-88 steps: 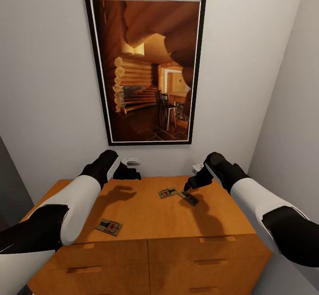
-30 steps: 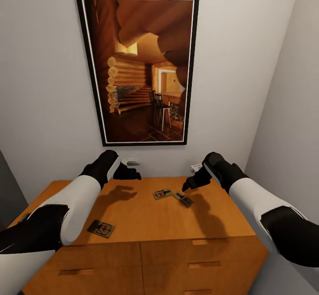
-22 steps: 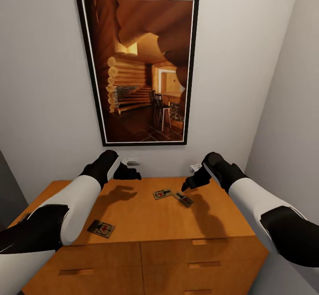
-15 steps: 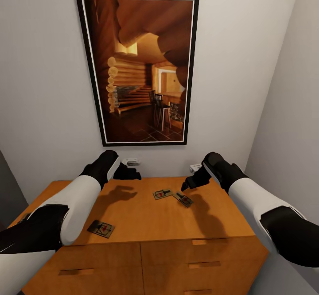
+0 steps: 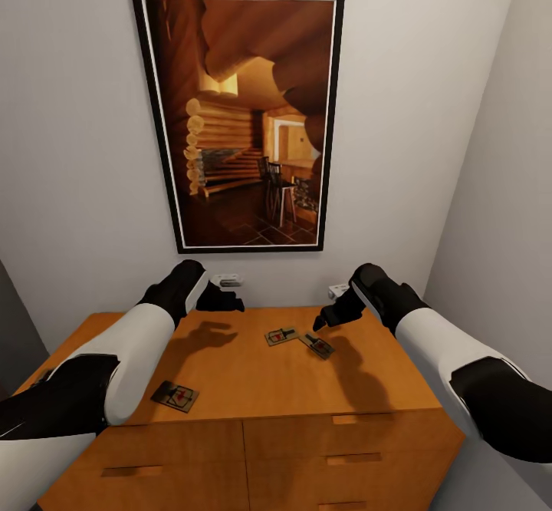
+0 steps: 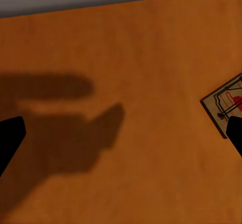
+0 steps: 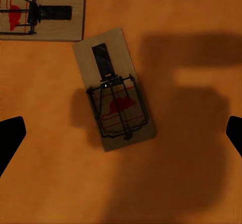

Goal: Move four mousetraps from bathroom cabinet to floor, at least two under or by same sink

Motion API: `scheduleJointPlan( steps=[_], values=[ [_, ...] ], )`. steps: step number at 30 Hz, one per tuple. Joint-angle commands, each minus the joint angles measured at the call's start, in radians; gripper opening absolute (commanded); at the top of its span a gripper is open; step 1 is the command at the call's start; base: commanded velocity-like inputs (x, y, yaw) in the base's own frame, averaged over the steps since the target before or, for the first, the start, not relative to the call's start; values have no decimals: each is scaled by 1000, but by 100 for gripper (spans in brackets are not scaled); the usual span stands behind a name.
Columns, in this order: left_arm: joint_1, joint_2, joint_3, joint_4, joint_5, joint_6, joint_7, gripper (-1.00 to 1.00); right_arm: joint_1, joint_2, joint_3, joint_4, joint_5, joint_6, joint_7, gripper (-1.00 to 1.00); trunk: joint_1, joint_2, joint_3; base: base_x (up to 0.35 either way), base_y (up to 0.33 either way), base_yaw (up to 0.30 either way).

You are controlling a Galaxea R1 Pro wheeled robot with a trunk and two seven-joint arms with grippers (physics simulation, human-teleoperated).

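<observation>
We're hovering both grippers, fingers spread, left gripper [image 5: 230, 301] and right gripper [image 5: 320, 322], over the cabinet [image 5: 253, 388], two mousetraps [image 7: 114, 97] lying under the right one, the log-cabin picture [image 5: 239, 116] hanging behind.

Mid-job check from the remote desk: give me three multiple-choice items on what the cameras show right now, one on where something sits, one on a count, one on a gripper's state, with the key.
1. Where do the visible mousetraps lie?
A. On the cabinet's flat top
B. On the tiled floor
C. Inside an open drawer

2. How many mousetraps does the head view show?
A. One
B. Three
C. Five

3. How do the right gripper's jaws stand?
A. Shut on a trap
B. Spread wide, holding nothing
C. Shut on a drawer handle

Key:
1 A: the near-left trap, the middle trap and the trap beside it all rest flat on the cabinet top.
2 B: only those three boards can be counted in the head view.
3 B: in the right wrist view the right gripper has its fingertips at opposite picture edges, with a trap lying free on the wood between them.
</observation>
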Motion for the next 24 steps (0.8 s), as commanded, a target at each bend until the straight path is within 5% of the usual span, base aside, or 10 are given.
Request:
scheduleJointPlan(
  steps=[1,24],
  values=[
    [-1,0,2,-1,-8,4,-6,100,-1,-1,6,-2,2,3,5,100,0,-1,-1,0,0,0],
    [-1,1,2,-1,-7,4,-6,100,-1,-1,5,-2,3,3,4,100,0,-1,-1,18,-90,0]
  ],
)
